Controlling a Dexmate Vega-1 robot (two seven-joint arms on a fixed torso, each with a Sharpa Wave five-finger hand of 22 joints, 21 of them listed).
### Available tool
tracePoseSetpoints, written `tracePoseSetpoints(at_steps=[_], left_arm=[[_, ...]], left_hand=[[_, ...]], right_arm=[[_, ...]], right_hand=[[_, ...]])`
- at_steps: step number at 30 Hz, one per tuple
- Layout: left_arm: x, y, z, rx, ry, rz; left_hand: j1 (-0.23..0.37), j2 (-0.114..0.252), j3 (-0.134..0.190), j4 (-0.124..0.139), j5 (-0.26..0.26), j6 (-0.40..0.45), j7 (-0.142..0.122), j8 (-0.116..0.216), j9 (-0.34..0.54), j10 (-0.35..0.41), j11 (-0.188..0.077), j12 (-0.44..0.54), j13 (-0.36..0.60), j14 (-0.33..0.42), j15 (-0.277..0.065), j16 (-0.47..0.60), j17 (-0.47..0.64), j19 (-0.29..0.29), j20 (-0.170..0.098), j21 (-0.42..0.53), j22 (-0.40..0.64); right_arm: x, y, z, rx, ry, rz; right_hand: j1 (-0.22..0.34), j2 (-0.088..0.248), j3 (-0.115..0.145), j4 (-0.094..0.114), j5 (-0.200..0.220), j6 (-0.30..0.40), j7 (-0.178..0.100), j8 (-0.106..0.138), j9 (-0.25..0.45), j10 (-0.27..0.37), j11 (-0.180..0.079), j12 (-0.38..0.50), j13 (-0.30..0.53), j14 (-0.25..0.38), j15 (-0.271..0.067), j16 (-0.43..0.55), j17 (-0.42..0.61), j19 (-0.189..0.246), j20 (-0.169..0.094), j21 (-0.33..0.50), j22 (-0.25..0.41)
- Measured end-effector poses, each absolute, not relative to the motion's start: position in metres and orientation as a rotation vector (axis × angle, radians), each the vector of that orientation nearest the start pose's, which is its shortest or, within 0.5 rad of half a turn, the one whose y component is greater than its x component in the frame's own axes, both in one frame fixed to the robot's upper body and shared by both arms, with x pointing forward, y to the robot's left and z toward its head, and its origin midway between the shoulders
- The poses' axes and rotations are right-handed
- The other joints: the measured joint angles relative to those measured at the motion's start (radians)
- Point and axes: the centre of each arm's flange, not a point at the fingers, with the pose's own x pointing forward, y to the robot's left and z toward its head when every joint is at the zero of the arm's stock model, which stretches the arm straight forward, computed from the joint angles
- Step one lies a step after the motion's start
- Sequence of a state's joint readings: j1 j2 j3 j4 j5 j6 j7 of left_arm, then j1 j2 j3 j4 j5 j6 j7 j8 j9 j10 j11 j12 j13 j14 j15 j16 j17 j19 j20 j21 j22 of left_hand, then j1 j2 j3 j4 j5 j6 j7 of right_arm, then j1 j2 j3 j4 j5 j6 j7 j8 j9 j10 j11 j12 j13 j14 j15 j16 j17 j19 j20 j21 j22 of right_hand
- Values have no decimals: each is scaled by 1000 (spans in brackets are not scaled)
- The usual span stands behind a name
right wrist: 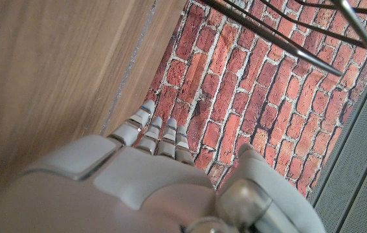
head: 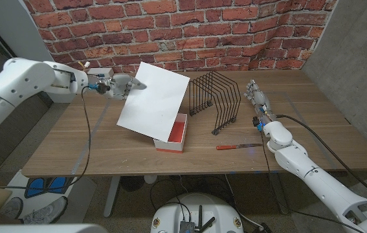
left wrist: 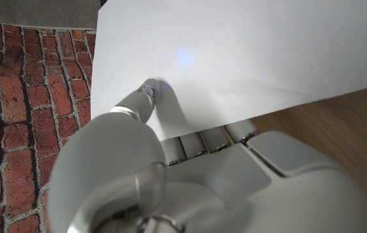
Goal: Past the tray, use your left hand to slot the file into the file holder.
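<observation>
File lifted, not yet slotted.
My left robot hand (head: 120, 86) pinches the white file (head: 154, 99) by its edge, tilted above the red tray (head: 173, 136), beside the wire file holder (head: 214, 100). I judge the floppy sheet may snag a divider; right robot hand (head: 258, 102) waits released.

Wooden table (head: 338, 139) stood before brick wall. Red-and-white tray (head: 174, 134) lay near middle. Black wire file holder (head: 215, 101) stood just right of tray, apart. Red-handled tool (head: 238, 147) lay near front edge, right of tray, in front of holder.
</observation>
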State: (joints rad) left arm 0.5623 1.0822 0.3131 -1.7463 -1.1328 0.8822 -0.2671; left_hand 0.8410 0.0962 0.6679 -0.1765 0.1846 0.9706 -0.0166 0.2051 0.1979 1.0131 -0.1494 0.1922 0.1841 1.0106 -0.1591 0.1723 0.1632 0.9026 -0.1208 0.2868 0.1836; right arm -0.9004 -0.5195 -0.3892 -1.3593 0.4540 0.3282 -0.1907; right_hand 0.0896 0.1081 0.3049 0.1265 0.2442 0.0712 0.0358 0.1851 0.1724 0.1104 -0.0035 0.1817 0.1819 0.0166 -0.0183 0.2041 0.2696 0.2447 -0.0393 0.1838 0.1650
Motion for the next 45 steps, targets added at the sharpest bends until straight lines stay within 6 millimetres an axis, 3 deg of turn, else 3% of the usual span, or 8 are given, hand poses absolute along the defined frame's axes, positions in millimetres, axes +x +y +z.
tracePoseSetpoints(at_steps=[10,13,45], left_arm=[[551,347,125,255,74,-522],[549,341,142,295,46,-531],[538,311,212,620,-94,-622]], left_hand=[[0,0,0,0,0,-5,-5,0,0,-3,1,0,0,-5,2,0,0,-4,-3,0,0],[0,0,0,0,0,-5,-5,0,1,-4,3,0,0,-5,2,0,0,-4,-3,0,0],[-11,0,7,1,0,-5,-5,-8,5,-4,3,0,0,-14,0,0,0,-9,3,0,5]], right_arm=[[639,-286,-45,-84,-634,43],[639,-285,-45,-84,-634,45],[636,-283,-49,-69,-635,40]], right_hand=[[0,0,0,0,0,0,0,0,0,0,0,0,0,0,0,0,0,0,0,0,0],[0,0,0,0,0,0,0,0,0,0,0,0,0,0,0,7,0,0,0,0,0],[-5,-5,8,0,0,0,0,0,0,0,0,0,0,0,0,8,-5,0,0,0,0]])
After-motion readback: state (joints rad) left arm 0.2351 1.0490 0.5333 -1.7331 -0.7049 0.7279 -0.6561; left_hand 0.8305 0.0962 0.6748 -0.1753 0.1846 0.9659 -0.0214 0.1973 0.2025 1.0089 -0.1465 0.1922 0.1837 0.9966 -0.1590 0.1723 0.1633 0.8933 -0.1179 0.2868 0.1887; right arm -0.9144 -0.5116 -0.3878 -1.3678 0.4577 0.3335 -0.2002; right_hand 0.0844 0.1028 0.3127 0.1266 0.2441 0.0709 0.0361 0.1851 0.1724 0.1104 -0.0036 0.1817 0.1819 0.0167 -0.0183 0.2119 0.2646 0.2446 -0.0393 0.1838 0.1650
